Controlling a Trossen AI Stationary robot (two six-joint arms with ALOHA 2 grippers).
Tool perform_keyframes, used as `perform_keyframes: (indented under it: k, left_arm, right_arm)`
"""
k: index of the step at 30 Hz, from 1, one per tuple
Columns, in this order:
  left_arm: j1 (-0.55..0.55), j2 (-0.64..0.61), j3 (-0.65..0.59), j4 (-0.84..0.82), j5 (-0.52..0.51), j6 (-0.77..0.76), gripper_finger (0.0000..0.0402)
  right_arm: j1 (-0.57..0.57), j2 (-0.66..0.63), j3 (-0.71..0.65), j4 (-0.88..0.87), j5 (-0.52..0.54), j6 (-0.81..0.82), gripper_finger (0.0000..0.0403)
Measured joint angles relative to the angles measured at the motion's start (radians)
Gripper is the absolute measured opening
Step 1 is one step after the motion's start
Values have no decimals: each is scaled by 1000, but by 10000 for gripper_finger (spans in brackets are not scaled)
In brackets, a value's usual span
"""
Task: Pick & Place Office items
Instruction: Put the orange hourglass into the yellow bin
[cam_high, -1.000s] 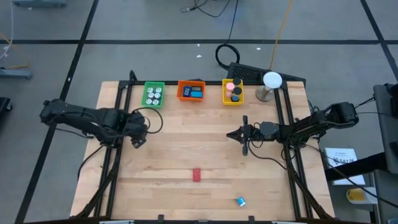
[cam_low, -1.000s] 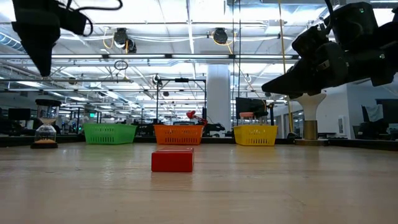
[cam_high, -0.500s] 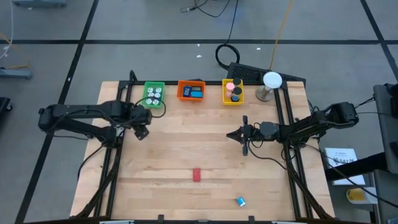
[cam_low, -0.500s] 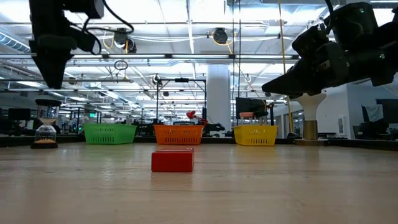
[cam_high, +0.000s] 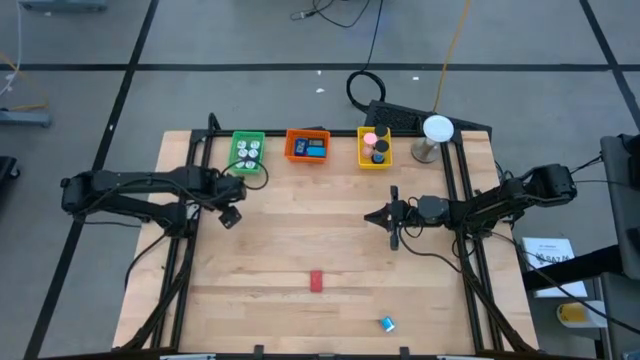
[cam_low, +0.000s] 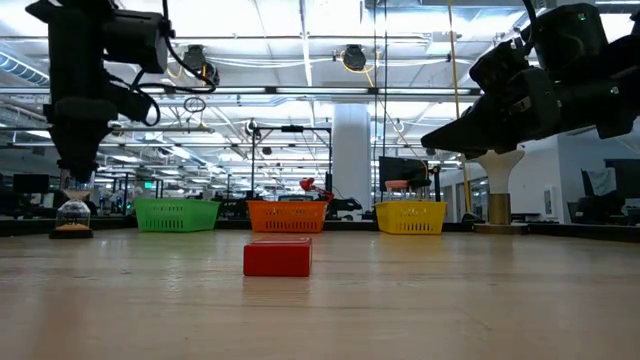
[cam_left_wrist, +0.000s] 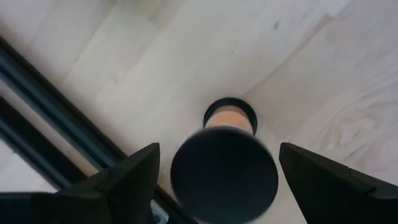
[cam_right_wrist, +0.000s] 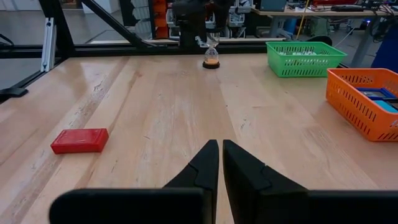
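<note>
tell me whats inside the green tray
The green rectangular mesh tray holds several small white round pieces, about five from above. Anything beneath them is covered, and the low view shows only the tray's wall.

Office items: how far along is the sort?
Done: pieces already sit in the green tray, orange tray and yellow tray. In hand: nothing; open left gripper hovers over an hourglass, right gripper shut, empty. Left: red block, blue piece.

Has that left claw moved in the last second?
Yes. The left gripper has come down over the hourglass.
</note>
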Motion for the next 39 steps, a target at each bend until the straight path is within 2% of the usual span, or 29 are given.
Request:
perform_keyframes:
  k: [4, 11, 16, 21, 24, 28, 34, 39]
  left_arm:
    - [0, 0, -13, 10, 4, 7, 310]
    - [-4, 0, -13, -3, 2, -11, 212]
    - [-18, 0, 54, 42, -35, 34, 210]
    - [-3, 45, 237, 187, -31, 112, 210]
    - [10, 155, 365, 253, -24, 206, 210]
    - [21, 369, 548, 320, 19, 357, 210]
    - [19, 704, 793, 342, 78, 582, 210]
    - [17, 902, 955, 340, 74, 713, 210]
  right_arm:
    - [0, 0, 0, 0, 0, 0, 18]
    - [0, 0, 0, 0, 0, -4, 18]
    - [0, 0, 0, 3, 0, -8, 18]
    - [0, 0, 0, 22, 2, -14, 18]
    - [0, 0, 0, 23, 3, -16, 18]
    - [0, 0, 0, 23, 1, -16, 18]
    - [0, 0, 0, 8, 1, -20, 18]
    - [0, 0, 0, -12, 0, -23, 18]
